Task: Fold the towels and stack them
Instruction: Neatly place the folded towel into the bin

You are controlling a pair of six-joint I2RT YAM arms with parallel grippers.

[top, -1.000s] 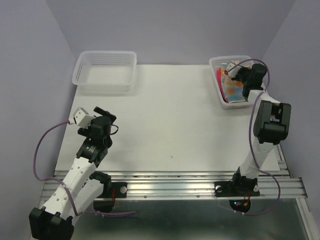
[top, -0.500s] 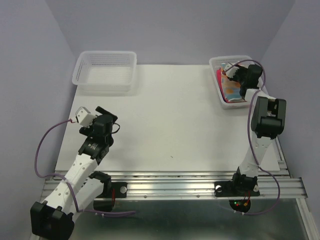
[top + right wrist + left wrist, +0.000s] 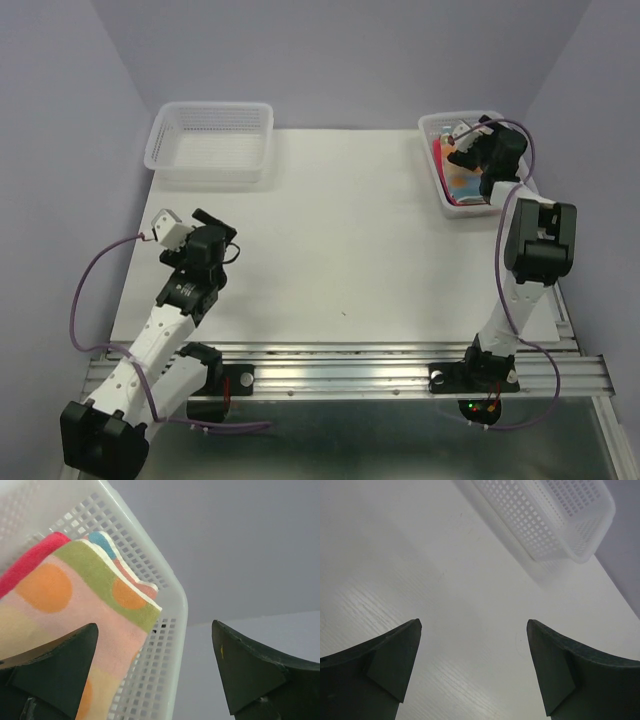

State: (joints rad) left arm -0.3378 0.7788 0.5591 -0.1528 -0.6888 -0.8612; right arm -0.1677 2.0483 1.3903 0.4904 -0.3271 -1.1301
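Note:
The folded towels lie stacked in the white mesh basket (image 3: 432, 126) at the back right. An orange-yellow-pink patterned towel (image 3: 463, 183) is on top, with a bright pink towel's edge (image 3: 437, 156) showing beneath it. In the right wrist view the patterned towel (image 3: 75, 605) sits over the pink edge (image 3: 30, 562), against the basket wall (image 3: 160, 680). My right gripper (image 3: 458, 150) hovers over this basket, open (image 3: 154, 625), gripping nothing. My left gripper (image 3: 215, 222) hangs open (image 3: 474, 622) over bare table at the left.
An empty white mesh basket (image 3: 210, 140) stands at the back left, and the left wrist view also shows it (image 3: 555, 520). A purple-grey wall lies just behind the right basket. The white table top (image 3: 340, 240) spreads between the arms.
My right gripper has gone from shut to open over the right basket, letting go of the patterned towel. The left arm has barely shifted.

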